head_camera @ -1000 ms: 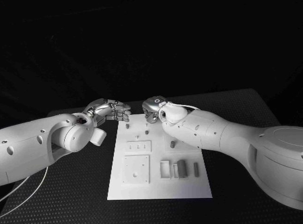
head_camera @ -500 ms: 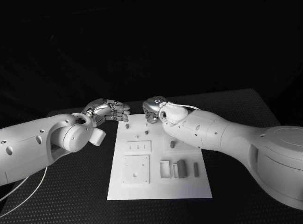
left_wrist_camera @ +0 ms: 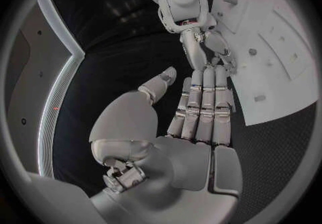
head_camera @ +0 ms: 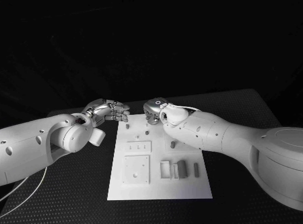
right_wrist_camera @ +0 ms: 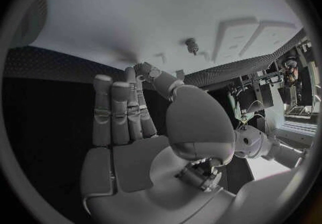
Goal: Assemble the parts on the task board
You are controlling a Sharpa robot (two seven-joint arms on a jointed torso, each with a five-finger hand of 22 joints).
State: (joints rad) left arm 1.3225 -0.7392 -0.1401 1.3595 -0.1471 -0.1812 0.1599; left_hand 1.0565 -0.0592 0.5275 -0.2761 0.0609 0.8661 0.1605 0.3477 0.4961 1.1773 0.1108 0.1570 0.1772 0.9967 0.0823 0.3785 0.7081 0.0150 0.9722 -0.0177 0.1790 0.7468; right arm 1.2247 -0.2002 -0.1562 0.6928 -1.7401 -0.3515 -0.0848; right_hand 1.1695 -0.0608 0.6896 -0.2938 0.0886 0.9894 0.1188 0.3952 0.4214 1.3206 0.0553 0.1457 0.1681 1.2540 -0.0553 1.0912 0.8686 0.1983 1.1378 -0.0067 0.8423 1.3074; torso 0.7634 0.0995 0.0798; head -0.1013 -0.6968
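1. The task board [head_camera: 158, 184] lies flat in the middle of the black desk [head_camera: 71, 196], its long side running away from the robot.
2. Progress looks early. Several loose parts [head_camera: 180, 168] lie side by side on the near right of the board, apparently not yet fitted. A small peg [head_camera: 147, 132] and another small piece [head_camera: 171, 145] stand further up the board; whether they are fully seated cannot be told.
3. A raised square plate [head_camera: 136, 169] with holes sits at near left, and a smaller slotted block [head_camera: 139, 147] lies just beyond it.
4. The left hand [head_camera: 110, 110] hovers at the board's far left corner. In its wrist view the fingers [left_wrist_camera: 204, 108] lie straight and together, thumb apart, holding nothing.
5. The right hand [head_camera: 154, 110] hovers over the far edge, near the left hand. Its wrist view shows the thumb and fingertips pinching a small piece, and a small peg [right_wrist_camera: 192, 45] standing on the board beyond.
6. What remains, I judge, is most of the assembly: the loose pieces must be picked up and set.
7. The right forearm crosses above the board's far half, crowding the approach there; the near pieces lie unobstructed.
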